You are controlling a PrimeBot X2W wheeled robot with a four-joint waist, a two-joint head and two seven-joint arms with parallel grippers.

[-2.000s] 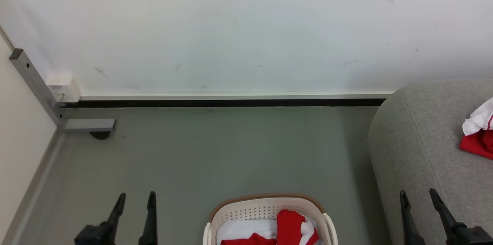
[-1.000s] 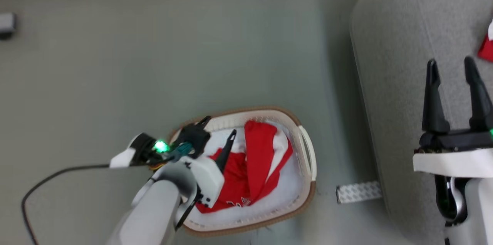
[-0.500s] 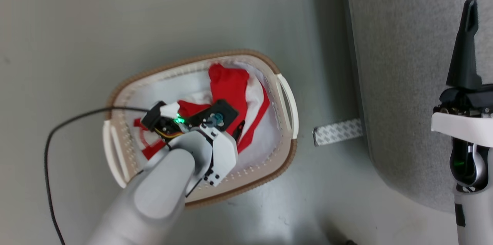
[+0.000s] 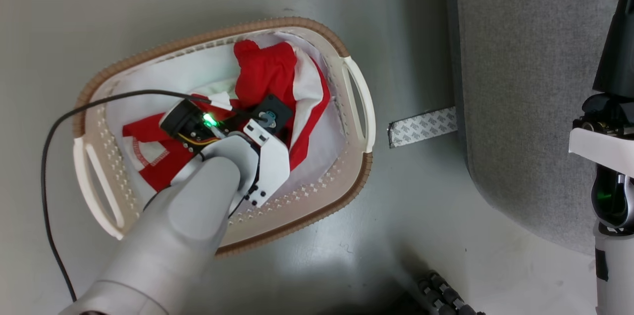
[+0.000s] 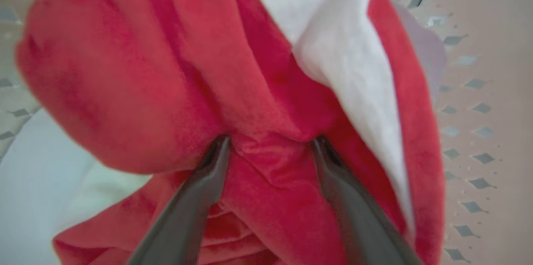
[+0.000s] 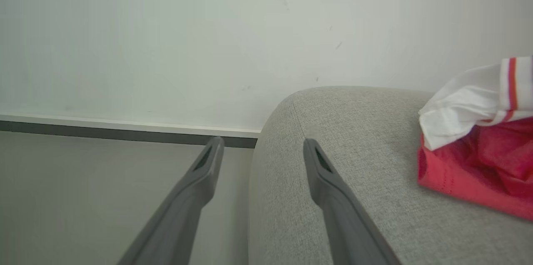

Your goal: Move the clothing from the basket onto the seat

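The basket stands on the floor, with the red and white clothing crumpled inside it. My left arm reaches down into the basket, its wrist covering the fingers from above. In the left wrist view my left gripper is open, its fingertips pressed into the clothing with a red fold bunched between them. My right gripper is open and holds nothing, hovering at the rounded edge of the seat. One of its fingers shows above the seat.
A red and white garment lies on the seat. A pale liner cloth covers the basket's bottom. A strip of tape lies on the floor between basket and seat. A black cable crosses the basket's left rim.
The head camera has tilted down, so the basket now sits higher in view. My left arm has gone deeper into the basket, fingers into the red clothing. Both grippers have stayed open.
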